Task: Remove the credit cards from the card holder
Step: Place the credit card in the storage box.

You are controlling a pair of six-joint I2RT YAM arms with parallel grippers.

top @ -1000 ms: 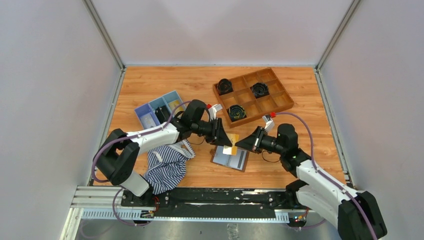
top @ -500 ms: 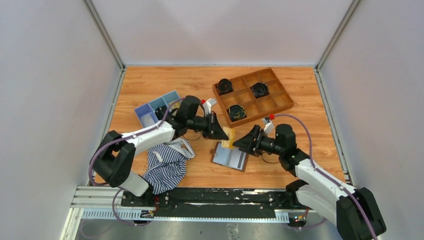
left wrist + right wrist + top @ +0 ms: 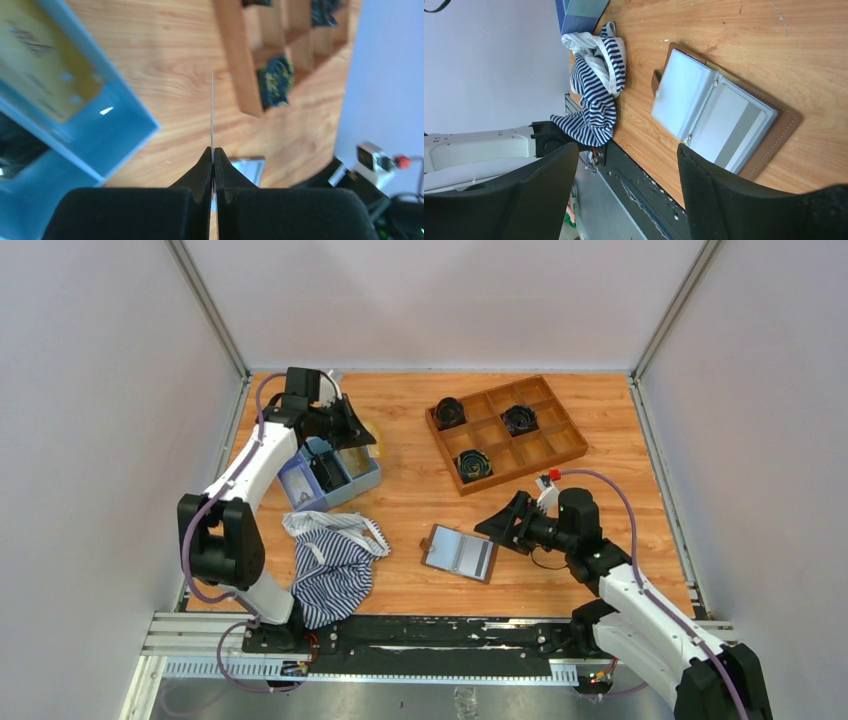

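Near the tabletop's (image 3: 600, 405) front edge, the brown folding card holder (image 3: 459, 553) lies open, right gripper (image 3: 494, 526) beside it, jaws apart. Toward the far-left corner, left gripper (image 3: 213, 152) pinches a thin yellow card (image 3: 212, 115) by a light-blue plastic tray (image 3: 365, 478).

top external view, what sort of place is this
Probably a robot test cell in a lab: plain white panel walls on aluminium frame posts enclose a wood-grain tabletop, with two white-and-black robot arms bolted to a black rail.

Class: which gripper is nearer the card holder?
Right. The right gripper hovers open just beside the card holder; the left gripper is far off by the blue tray, pinching a card.
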